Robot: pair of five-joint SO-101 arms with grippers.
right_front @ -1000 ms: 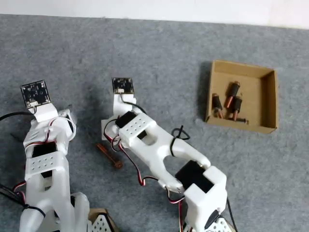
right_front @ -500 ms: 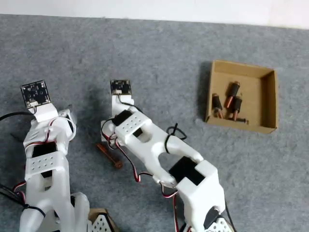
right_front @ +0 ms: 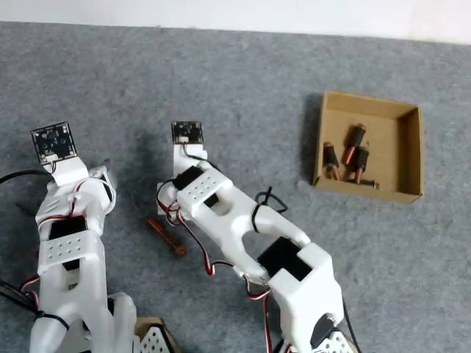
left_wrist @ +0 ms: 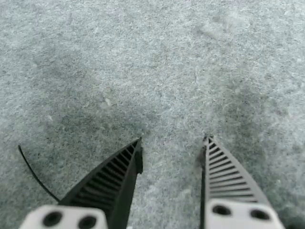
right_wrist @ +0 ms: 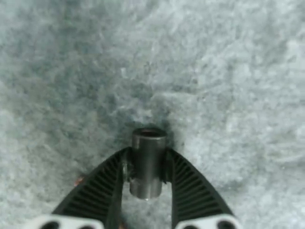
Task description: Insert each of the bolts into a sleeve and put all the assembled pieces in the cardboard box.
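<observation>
My right gripper point(right_wrist: 147, 152) is shut on a dark metal sleeve point(right_wrist: 147, 160), which stands nearly upright just above the grey carpet with its open end showing. In the high view the right arm point(right_front: 217, 202) stretches to the centre-left of the table. A copper-coloured bolt point(right_front: 166, 237) lies on the carpet just left of that arm's wrist. The cardboard box point(right_front: 408, 151) sits at the right with several assembled pieces point(right_front: 355, 137) inside. My left gripper point(left_wrist: 172, 140) is open over bare carpet, nothing between its fingers. The left arm point(right_front: 73, 213) stands at the far left.
Grey carpet covers the whole table. A pale wall edge point(right_front: 294, 15) runs along the back. A thin black cable point(left_wrist: 33, 176) crosses the carpet beside my left gripper. Open carpet lies between the right arm and the box.
The right arm's elbow and forearm have swung a little to the left, while its wrist stays near the same spot. The left arm and the bolt have not moved.
</observation>
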